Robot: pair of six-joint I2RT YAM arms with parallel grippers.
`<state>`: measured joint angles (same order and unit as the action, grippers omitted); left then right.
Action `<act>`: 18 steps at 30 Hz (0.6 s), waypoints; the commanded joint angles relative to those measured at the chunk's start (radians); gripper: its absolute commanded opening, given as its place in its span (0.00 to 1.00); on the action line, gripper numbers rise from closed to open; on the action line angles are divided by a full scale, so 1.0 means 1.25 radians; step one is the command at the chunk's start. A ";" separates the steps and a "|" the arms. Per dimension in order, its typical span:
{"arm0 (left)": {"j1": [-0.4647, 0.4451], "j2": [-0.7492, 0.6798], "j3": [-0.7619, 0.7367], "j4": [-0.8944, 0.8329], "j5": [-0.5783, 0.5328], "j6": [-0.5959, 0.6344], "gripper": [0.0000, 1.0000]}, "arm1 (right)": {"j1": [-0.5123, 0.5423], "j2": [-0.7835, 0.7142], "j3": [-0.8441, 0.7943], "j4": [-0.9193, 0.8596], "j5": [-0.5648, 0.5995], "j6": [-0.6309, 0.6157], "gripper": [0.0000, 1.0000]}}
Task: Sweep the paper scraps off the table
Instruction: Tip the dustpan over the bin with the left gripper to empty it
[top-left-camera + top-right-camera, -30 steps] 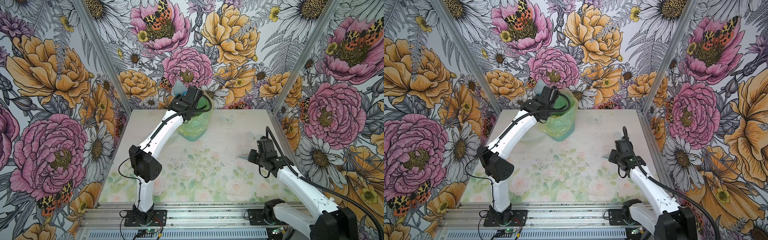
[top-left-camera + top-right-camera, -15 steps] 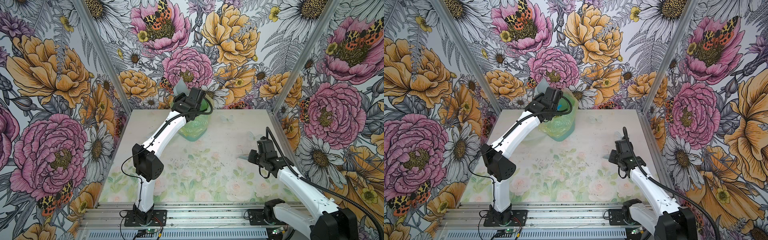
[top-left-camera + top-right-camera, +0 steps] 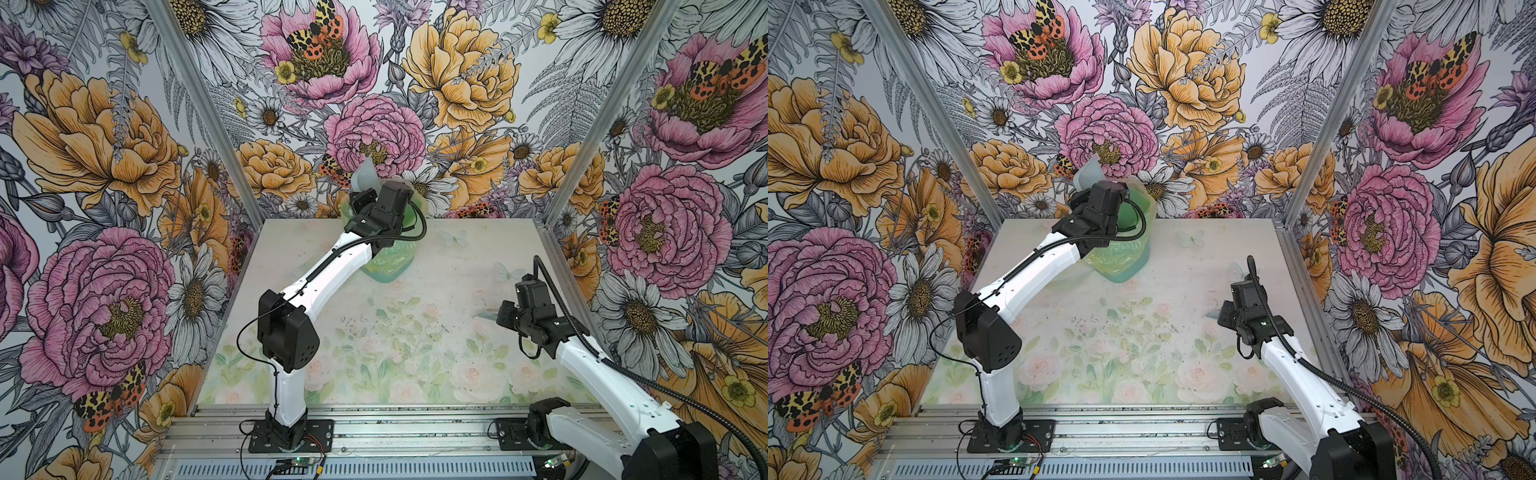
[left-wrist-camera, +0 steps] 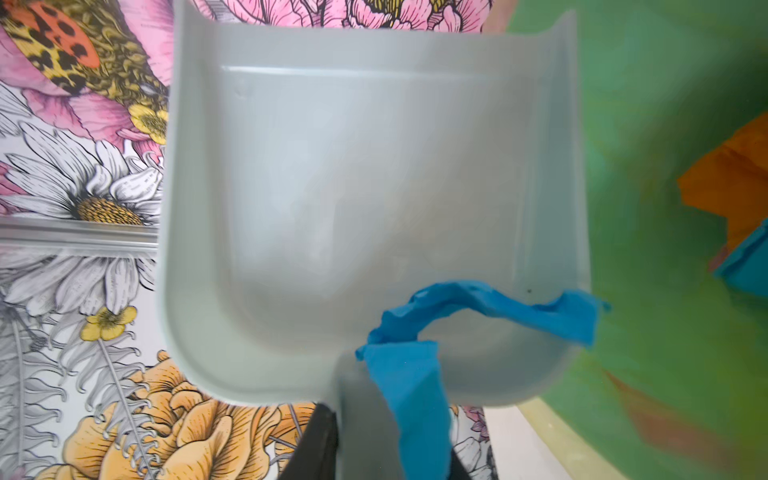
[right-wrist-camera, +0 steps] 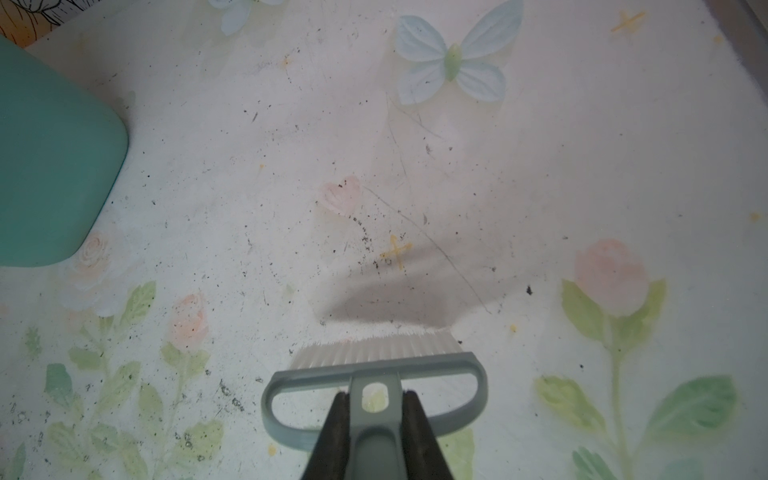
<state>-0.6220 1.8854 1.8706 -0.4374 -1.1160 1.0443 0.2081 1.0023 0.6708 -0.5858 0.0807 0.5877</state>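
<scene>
So, it looks to me like this one's nearly wrapped up. Starting on the left: the left gripper [image 4: 390,436] is clamped tight on the handle of the grey dustpan [image 4: 374,187], which it holds up in the air right at the mouth of the green bin [image 3: 390,266]. The pan is almost bare, but one blue scrap [image 4: 415,374] is hung up at the handle end, draped over the pan's side wall toward the bin instead of dropping in. Inside the bin, the left wrist view shows an orange scrap [image 4: 731,187] and another bluish piece just beside it, both blurry, so at least some of the paper scraps have already made it in.

Moving right from the bin, the table [image 3: 415,332] looks free of paper in both top views. All I can spot is dark specks and grit scattered across the printed roses, no coloured pieces.

Well to the right of the bin and nearer the front, the right gripper [image 5: 374,405] is pinched shut on the brush [image 5: 374,374] handle. The bristles point down, either on the table or just off it; I can't tell which.

What's left, I'd guess: shake or tip the pan more so that last blue scrap falls into the bin.
</scene>
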 commanded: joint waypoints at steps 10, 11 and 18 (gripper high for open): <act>-0.005 -0.043 -0.045 0.257 -0.024 0.162 0.21 | -0.003 -0.014 -0.007 0.016 -0.002 0.012 0.00; -0.006 -0.044 -0.056 0.283 -0.024 0.181 0.21 | -0.002 -0.013 -0.005 0.016 -0.002 0.011 0.00; -0.014 -0.089 -0.154 0.386 0.033 0.318 0.20 | -0.002 -0.009 -0.004 0.016 -0.001 0.010 0.00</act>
<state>-0.6338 1.8416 1.7222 -0.0360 -1.1210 1.3457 0.2081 1.0008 0.6701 -0.5861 0.0807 0.5873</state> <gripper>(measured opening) 0.221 0.181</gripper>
